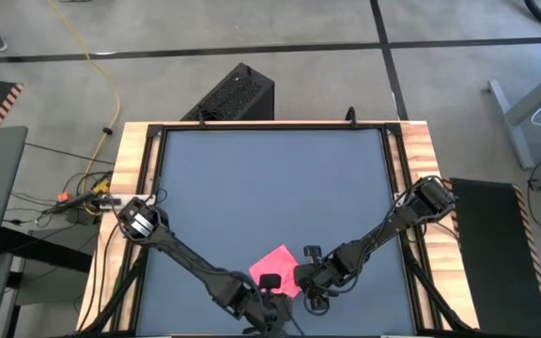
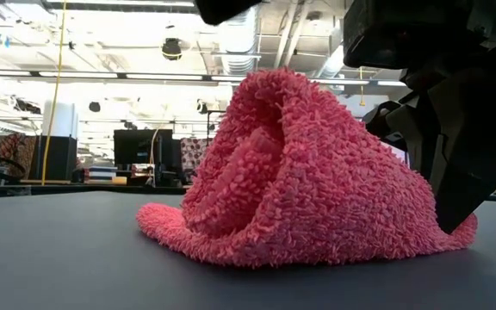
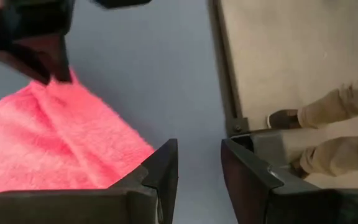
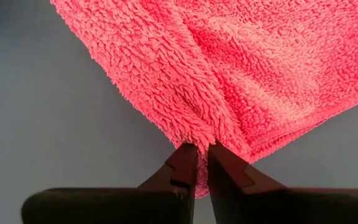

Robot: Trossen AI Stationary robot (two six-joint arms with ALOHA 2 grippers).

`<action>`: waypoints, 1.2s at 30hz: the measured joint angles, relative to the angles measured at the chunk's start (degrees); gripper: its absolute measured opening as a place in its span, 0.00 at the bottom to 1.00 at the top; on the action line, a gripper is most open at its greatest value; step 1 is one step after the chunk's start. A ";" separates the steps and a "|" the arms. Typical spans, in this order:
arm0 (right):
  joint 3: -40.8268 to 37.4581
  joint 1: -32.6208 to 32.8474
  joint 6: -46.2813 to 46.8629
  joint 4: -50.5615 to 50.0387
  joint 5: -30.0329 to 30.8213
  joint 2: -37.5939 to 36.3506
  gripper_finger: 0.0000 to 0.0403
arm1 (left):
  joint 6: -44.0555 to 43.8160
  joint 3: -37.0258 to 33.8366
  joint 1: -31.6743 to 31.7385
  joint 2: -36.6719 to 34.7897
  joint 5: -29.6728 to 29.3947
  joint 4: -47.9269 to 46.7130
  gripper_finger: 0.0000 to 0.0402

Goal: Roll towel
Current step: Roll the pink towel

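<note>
At the near edge of the surface (image 1: 270,169), a little right of its middle, lies the towel (image 1: 275,268), a bright pink fluffy cloth resting on the dark grey mat and bunched up into a soft mound, as the low view shows. Both arms reach down to it from opposite sides. The left arm stretches from its base near the surface's left edge diagonally toward the near edge, with its forearm low and the left claw (image 3: 199,168) sitting at the towel's near side; its two dark fingers stand apart with nothing between them, and the towel lies just beside them, not in the gap. The right arm comes from its base by the right edge, angling inward and down, so that the right claw (image 4: 202,163) meets the towel's right-hand border. Its fingers are pinched nearly together on a fold of the pink pile, holding the cloth's edge, which rises into a ridge just ahead of the fingertips. Close by, just past the surface's near rim, a person's legs (image 3: 334,130) in light trousers and dark shoes stand on the floor, seen in the left wrist view.
</note>
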 joint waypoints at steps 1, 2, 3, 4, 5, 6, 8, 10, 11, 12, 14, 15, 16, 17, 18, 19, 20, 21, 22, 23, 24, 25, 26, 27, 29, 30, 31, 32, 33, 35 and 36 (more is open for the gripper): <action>0.00 0.05 0.03 -0.02 0.00 0.00 0.15 | 0.00 0.00 0.25 0.01 0.18 -0.69 0.27; 0.00 0.15 0.04 0.00 0.00 0.00 0.15 | -0.03 0.00 0.44 0.01 0.06 -1.24 0.27; 0.00 0.19 0.08 0.00 0.02 0.00 0.15 | -0.10 0.00 0.66 0.01 -0.06 -1.89 0.27; 0.00 0.25 0.15 0.04 0.07 0.00 0.15 | -0.33 0.00 0.76 0.03 -0.18 -2.50 0.27; 0.00 0.40 0.17 0.04 0.09 0.00 0.15 | -0.40 0.00 0.93 0.03 -0.24 -2.68 0.27; 0.00 0.58 0.17 0.06 0.12 0.00 0.15 | -0.56 0.00 1.16 0.04 -0.03 -2.66 0.27; 0.00 0.79 0.17 0.06 0.41 0.00 0.15 | -0.53 0.00 1.42 0.03 0.35 -2.61 0.27; 0.00 0.79 0.17 0.02 0.50 0.02 0.15 | -0.53 0.00 1.70 0.05 0.30 -2.63 0.27; 0.00 0.79 0.17 0.04 0.50 0.02 0.15 | -0.53 0.00 1.90 0.05 0.28 -2.63 0.27; 0.00 0.79 0.16 0.02 0.49 0.02 0.15 | -0.53 0.00 2.09 0.05 0.29 -2.63 0.27; 0.00 0.79 0.16 0.02 0.48 0.02 0.15 | -1.29 -0.01 2.44 0.06 0.58 -2.84 0.27; 0.00 0.79 0.15 0.02 0.48 0.02 0.15 | -1.67 -0.07 2.70 0.40 1.09 -2.92 0.27; 0.00 0.79 0.15 0.02 0.50 0.02 0.15 | -2.45 -0.04 3.04 0.94 2.00 -2.73 0.27; 0.02 0.79 0.17 0.02 0.46 0.02 0.15 | -3.07 -0.06 3.10 1.46 2.85 -2.92 0.27; 0.00 0.79 0.35 0.07 0.46 0.02 0.15 | -3.80 -0.09 3.23 2.42 4.04 -3.25 0.27; 0.00 0.79 0.47 0.09 0.46 0.02 0.15 | -4.48 -0.09 3.34 3.31 5.27 -3.24 0.27; 0.00 0.79 0.50 0.09 0.45 0.02 0.15 | -5.13 -0.13 3.34 4.19 6.17 -3.17 0.27; 0.00 0.79 0.53 0.11 0.44 0.02 0.15 | -5.84 -0.13 3.34 5.03 6.68 -3.46 0.27; 0.00 0.79 0.59 0.11 0.45 0.02 0.15 | -6.95 -0.15 3.29 5.65 6.53 -4.24 0.27; 0.00 0.79 0.61 0.13 0.44 0.02 0.15 | -8.26 -0.15 3.22 6.16 5.90 -5.16 0.27; 0.00 0.79 0.61 0.13 0.42 0.02 0.15 | -9.54 -0.15 3.05 6.56 4.83 -6.16 0.27; 0.00 0.87 0.61 0.15 0.42 0.02 0.15 | -10.70 -0.15 2.80 6.70 3.48 -7.07 0.27; 0.00 0.92 0.63 0.16 0.40 0.02 0.15 | -11.25 -0.15 2.61 6.70 2.08 -8.07 0.27; 0.00 0.92 0.63 0.15 0.39 0.01 0.15 | -11.59 -0.11 2.36 6.69 0.51 -8.87 0.27; 0.00 0.96 0.63 0.20 0.32 0.02 0.15 | -11.96 -0.11 1.96 6.68 -1.88 -9.39 0.27; 0.00 0.96 0.63 0.22 0.33 0.02 0.15 | -11.94 -0.11 1.92 6.68 -2.14 -9.34 0.27; 0.00 0.96 0.63 0.20 0.31 0.02 0.15 | -11.96 -0.11 1.92 6.68 -1.92 -9.33 0.27; 0.00 0.96 0.63 0.22 0.31 0.02 0.15 | -12.05 -0.11 1.95 6.66 -1.17 -9.23 0.27; 0.00 0.96 0.63 0.22 0.28 0.02 0.15 | -12.45 -0.11 1.96 6.65 -0.62 -9.19 0.27; 0.00 0.96 0.61 0.22 0.28 0.02 0.15 | -13.61 -0.11 2.05 6.65 -0.06 -9.17 0.27; 0.00 0.96 0.61 0.22 0.26 0.02 0.15 | -14.11 -0.11 2.04 6.65 -0.09 -9.09 0.27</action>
